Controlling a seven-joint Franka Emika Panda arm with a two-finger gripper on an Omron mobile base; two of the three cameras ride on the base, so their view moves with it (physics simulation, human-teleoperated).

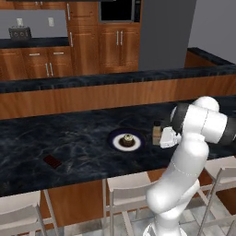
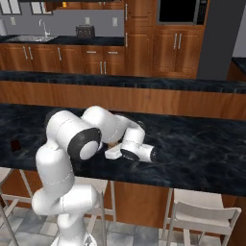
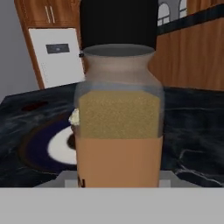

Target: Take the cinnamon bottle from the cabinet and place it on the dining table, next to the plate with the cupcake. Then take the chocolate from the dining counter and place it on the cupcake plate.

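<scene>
The hand (image 1: 162,136) is closed around the cinnamon bottle (image 3: 118,122), upright just beside the plate (image 1: 125,140) on the dining table (image 1: 78,143). The plate holds the cupcake (image 1: 127,139). The chocolate (image 1: 52,161) lies well apart.

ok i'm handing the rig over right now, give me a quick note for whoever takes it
End effector: shut on the cinnamon bottle, held upright low over the dining table.
Bottle sits just right of the plate with the cupcake in the left base view; whether its base touches the stone cannot be told.
Chocolate lies flat on the same table, well to the left of the plate, untouched.
Done: bottle fetched and brought beside the plate.
Left: release the bottle, back off, then pick up the chocolate and set it on the cupcake plate.
</scene>
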